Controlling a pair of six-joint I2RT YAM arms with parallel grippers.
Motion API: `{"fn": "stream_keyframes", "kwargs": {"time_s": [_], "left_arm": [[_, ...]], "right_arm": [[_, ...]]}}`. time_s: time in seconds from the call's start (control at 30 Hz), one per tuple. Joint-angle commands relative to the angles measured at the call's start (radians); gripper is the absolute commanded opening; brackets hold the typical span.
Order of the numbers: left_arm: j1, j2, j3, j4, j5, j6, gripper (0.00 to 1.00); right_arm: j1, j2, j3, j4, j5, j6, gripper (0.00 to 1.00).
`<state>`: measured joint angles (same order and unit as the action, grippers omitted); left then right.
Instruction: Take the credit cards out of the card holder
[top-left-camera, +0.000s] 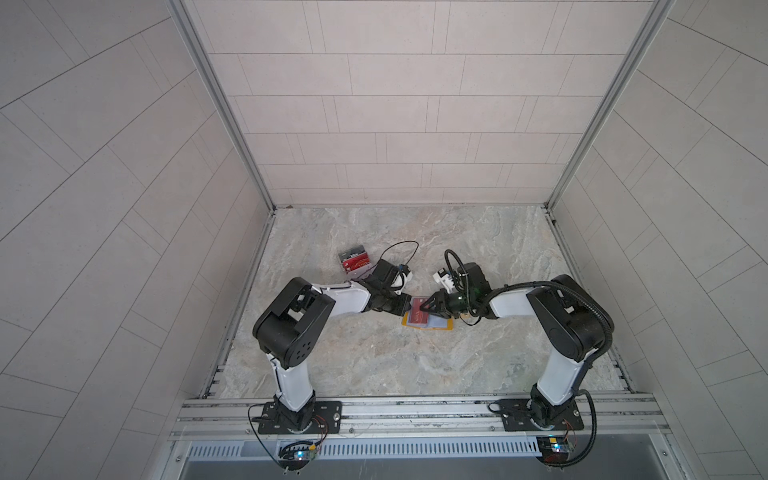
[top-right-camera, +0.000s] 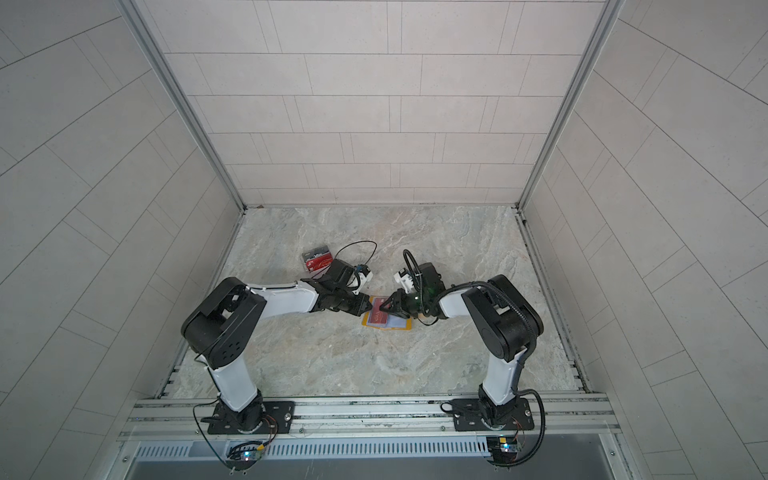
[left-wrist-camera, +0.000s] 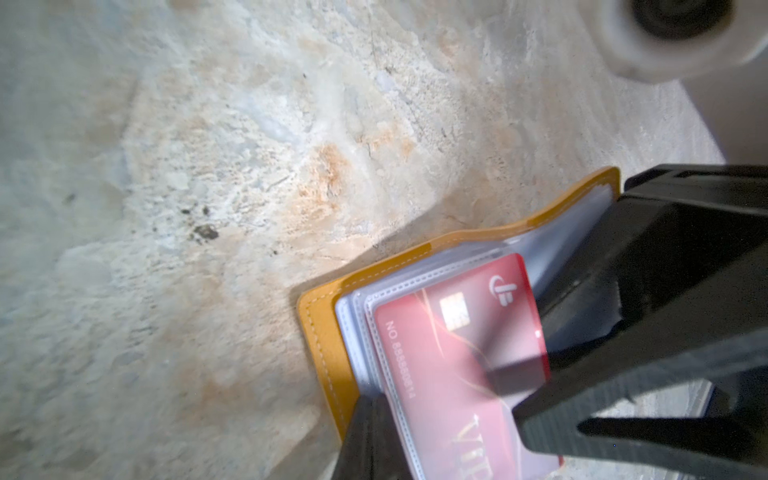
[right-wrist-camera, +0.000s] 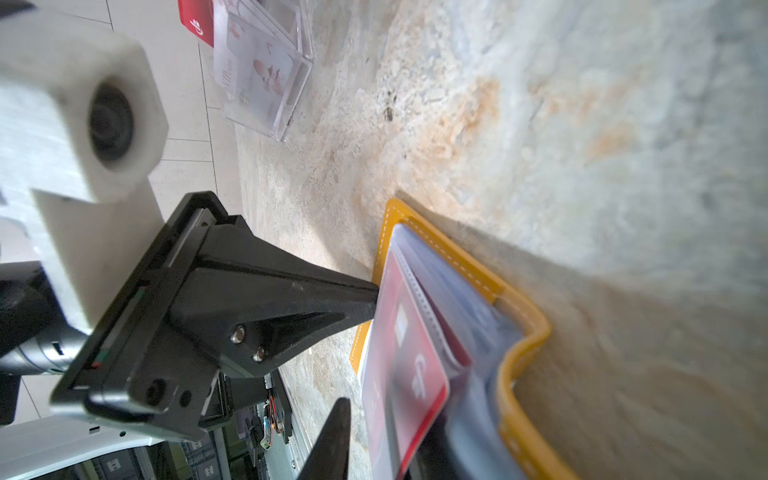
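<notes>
In both top views the white and black left arm (top-left-camera: 345, 297) rises from its base at the lower left, folds at the elbow and reaches right toward the middle of the frame. Its black wedge-shaped left gripper (top-left-camera: 405, 306) is closed to a single point. The matching right arm (top-left-camera: 507, 305) mirrors it from the lower right, and its black right gripper (top-left-camera: 422, 309) points left with the jaws slightly parted. The two tips nearly meet
</notes>
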<state>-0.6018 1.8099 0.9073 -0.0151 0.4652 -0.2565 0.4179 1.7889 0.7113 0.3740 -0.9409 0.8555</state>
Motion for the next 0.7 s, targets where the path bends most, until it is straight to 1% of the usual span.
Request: {"fn": "stream_keyframes", "kwargs": {"time_s": [0.0,0.23,0.67], "left_arm": [[-0.025,0.072,-0.03,-0.108,-0.038,0.011,0.03],[-0.024,0.071,-0.03,-0.11,-0.041,0.013,0.03],[-0.024,0.065,-0.025,-0.118,-0.045,0.016,0.03]], "right_arm": [[-0.006,-0.042,-0.016,0.101,-0.045,0.043,0.24],[-0.029,-0.059,-0.052,0.173,-0.06,0.085,0.23],[-0.065,-0.119,-0.086,0.154,-0.066,0.074,0.2]]}}
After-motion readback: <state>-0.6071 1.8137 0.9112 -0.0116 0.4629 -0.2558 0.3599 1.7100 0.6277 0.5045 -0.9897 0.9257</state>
